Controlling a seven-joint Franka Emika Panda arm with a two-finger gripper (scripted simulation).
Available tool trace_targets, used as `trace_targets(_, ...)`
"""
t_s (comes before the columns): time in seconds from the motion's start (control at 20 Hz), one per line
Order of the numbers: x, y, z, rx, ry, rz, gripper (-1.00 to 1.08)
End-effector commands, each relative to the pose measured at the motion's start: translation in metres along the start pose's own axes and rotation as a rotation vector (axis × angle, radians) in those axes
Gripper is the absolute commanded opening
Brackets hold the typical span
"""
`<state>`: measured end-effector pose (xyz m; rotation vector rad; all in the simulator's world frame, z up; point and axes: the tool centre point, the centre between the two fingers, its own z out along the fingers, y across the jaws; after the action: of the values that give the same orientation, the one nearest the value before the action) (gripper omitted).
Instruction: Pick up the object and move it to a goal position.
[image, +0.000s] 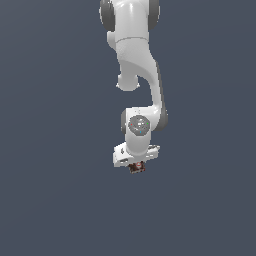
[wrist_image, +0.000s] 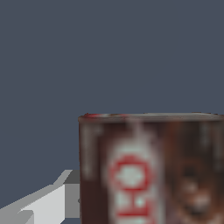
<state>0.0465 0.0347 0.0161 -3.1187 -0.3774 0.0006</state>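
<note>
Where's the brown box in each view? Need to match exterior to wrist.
Exterior view: brown box peeks out just under the white gripper, low centre of frame.
Wrist view: brown box fills the lower right, red-and-white label facing the camera.
Shared landmark: the gripper, seen as a white finger beside the box.

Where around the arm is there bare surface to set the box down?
Bare grey surface lies on both sides of the arm and below the gripper in the exterior view. Only the spot under the gripper is taken, by the box.
</note>
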Motion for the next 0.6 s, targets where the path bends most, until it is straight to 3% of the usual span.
trace_targets(0.0,0.0001,0.0004,0.0004,0.0,0.0,0.0,-1.0)
trace_targets(0.55,0.0028,0.0022,-0.007,-0.001,0.008,-0.006,-1.0)
